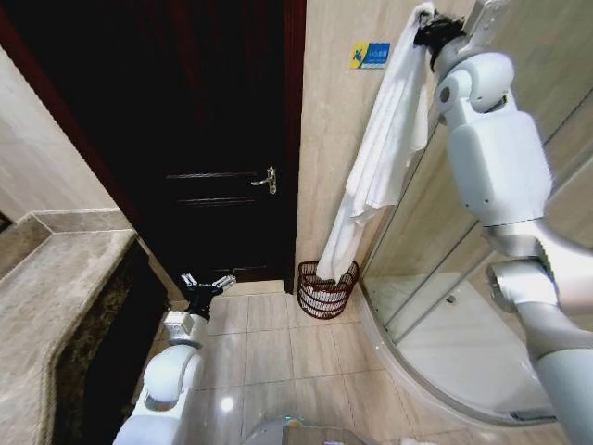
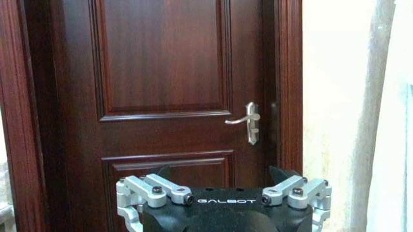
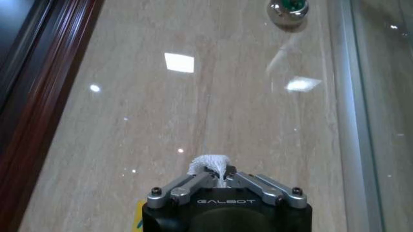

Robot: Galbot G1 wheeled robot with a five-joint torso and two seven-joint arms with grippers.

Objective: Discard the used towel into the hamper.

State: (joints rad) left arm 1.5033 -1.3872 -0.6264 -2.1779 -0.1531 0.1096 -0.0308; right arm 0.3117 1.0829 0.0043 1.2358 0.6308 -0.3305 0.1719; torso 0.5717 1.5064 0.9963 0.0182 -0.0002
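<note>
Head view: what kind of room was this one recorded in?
Most likely a bathroom. A curved glass shower enclosure stands at right, a stone vanity counter at left, and tiled floor runs to a dark wooden door. The right gripper holds a white towel above the hamper.

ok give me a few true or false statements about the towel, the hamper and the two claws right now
1. The right claw is shut on the white towel, holding its top end up high. True.
2. The towel lies fully inside the hamper. False: most of it hangs in the air, with its lower end reaching the hamper's mouth.
3. The left claw is held out toward the door, open and holding nothing. True.
4. The hamper stands on the stone counter. False: it stands on the tiled floor between the dark door and the glass shower wall.
5. The door stands wide open. False: it is closed.
</note>
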